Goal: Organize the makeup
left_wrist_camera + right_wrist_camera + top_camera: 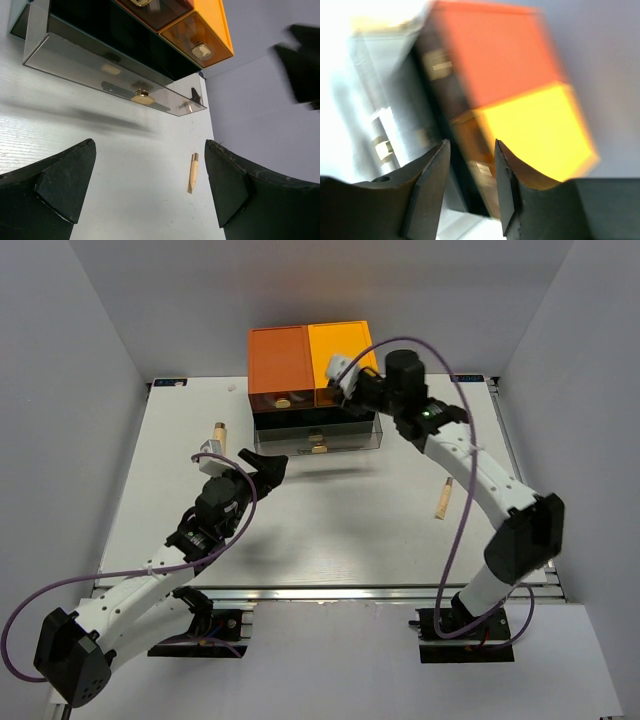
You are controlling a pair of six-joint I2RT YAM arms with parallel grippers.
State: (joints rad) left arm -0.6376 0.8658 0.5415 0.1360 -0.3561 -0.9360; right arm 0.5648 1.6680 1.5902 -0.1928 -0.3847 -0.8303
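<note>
Two beige tubes lie on the white table: one at the left (218, 430), one at the right (441, 498), the latter also in the left wrist view (193, 172). A thin dark stick (114, 87) shows faintly through the pulled-out bottom drawer (107, 75). My left gripper (265, 469) is open and empty, just left of that drawer's front (318, 439); in its wrist view (150, 146) the jaws stand wide apart. My right gripper (352, 400) is open and empty at the front of the box's upper right drawer (492, 165). Sponges, puff and jar are out of view.
The orange-and-dark drawer box (310, 360) stands at the back centre against the wall. Its bottom drawer juts forward, with a gold knob (319, 448). Grey walls close in the table on three sides. The right wrist view is motion-blurred.
</note>
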